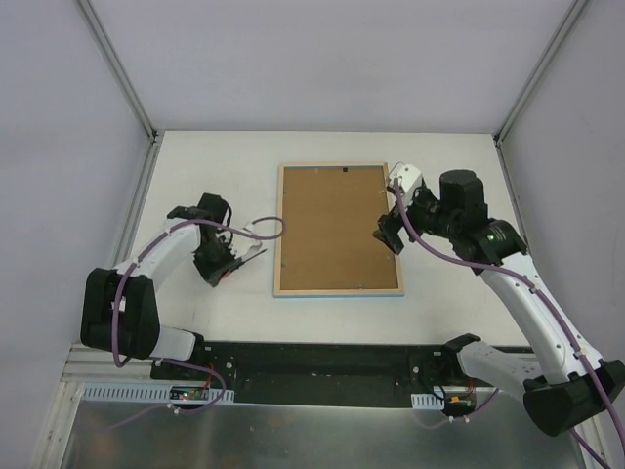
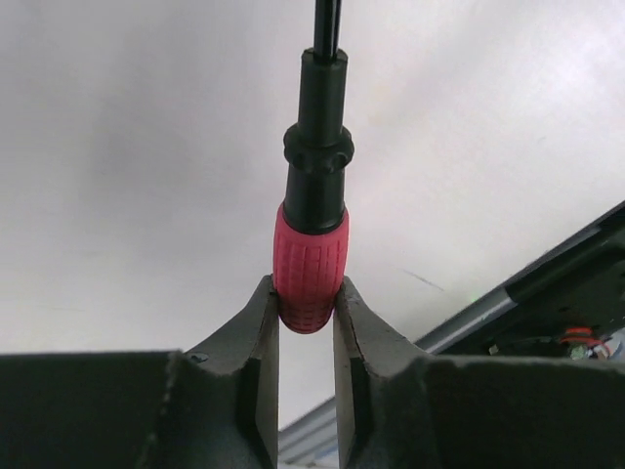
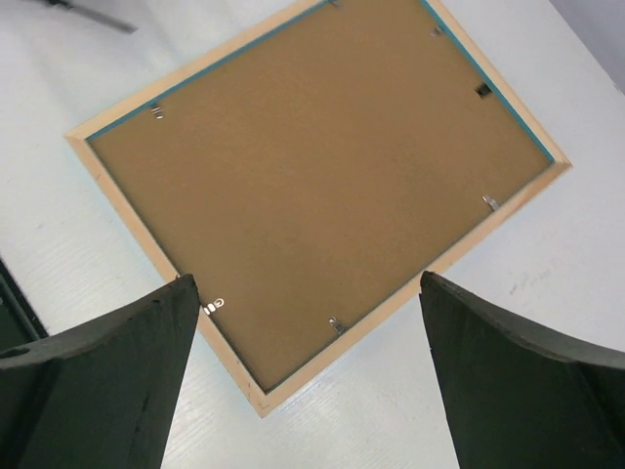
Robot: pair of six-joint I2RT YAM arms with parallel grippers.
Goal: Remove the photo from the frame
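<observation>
The frame [image 1: 338, 291] lies face down in the middle of the table, its pale wood edges around a plain brown backing board [image 1: 337, 227]. The photo is hidden under that board. Small metal tabs [image 3: 334, 323] hold the board inside the frame [image 3: 153, 244]. My right gripper [image 1: 389, 234] hovers open over the frame's right edge, and its fingers straddle one corner in the right wrist view [image 3: 308, 283]. Left of the frame, my left gripper [image 1: 223, 269] is shut on the end of a red-handled tool [image 2: 310, 269] with a black shaft, pinched between its fingertips [image 2: 308, 293].
A black mounting rail [image 1: 322, 362] runs along the table's near edge. Pale walls with metal posts close in the table on the left, back and right. A purple cable [image 1: 262, 230] loops from the left arm toward the frame's left edge.
</observation>
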